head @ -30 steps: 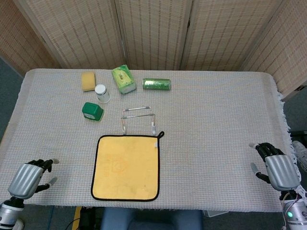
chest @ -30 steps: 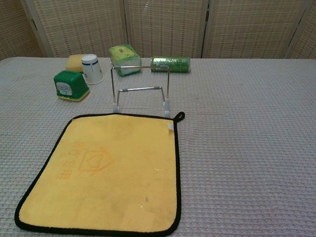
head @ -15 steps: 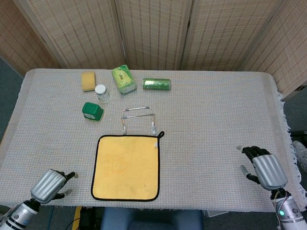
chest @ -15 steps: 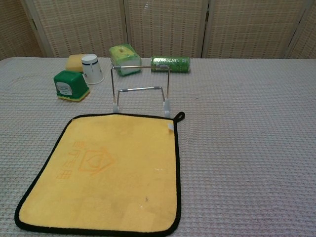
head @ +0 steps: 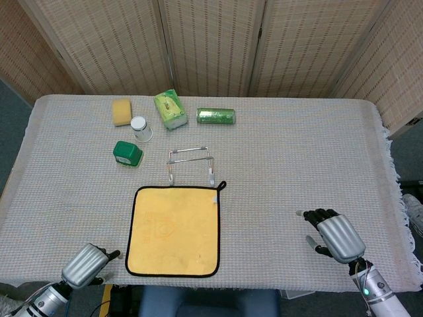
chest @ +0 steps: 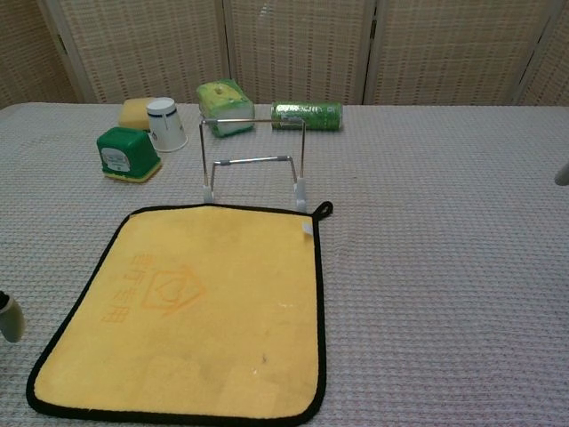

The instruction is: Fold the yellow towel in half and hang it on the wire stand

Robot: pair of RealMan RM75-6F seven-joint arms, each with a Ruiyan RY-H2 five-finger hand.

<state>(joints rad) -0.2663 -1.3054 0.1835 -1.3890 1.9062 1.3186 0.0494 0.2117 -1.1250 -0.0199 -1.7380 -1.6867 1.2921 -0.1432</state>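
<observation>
The yellow towel [head: 173, 231], edged in black, lies flat and unfolded near the table's front edge; the chest view shows the same towel [chest: 187, 307]. Just behind its far edge stands the wire stand [head: 190, 160], upright and bare, seen in the chest view too [chest: 256, 161]. My left hand [head: 86, 264] is low at the front edge, just left of the towel's near left corner, holding nothing. Right of the towel and well apart from it, my right hand [head: 334, 234] hovers with fingers spread and nothing in them. The chest view catches only a left fingertip [chest: 9, 316] and a right fingertip [chest: 562, 173].
Behind the stand sit a green box [head: 127, 153], a white cup [head: 139, 127], a yellow sponge [head: 121, 111], a green tissue pack [head: 170, 109] and a green can [head: 216, 116] lying on its side. A grey woven cloth [head: 297, 165] covers the table.
Both hands have moved inward along the front edge toward the towel, the left from the far left, the right from the far right. Towel and stand have not moved.
</observation>
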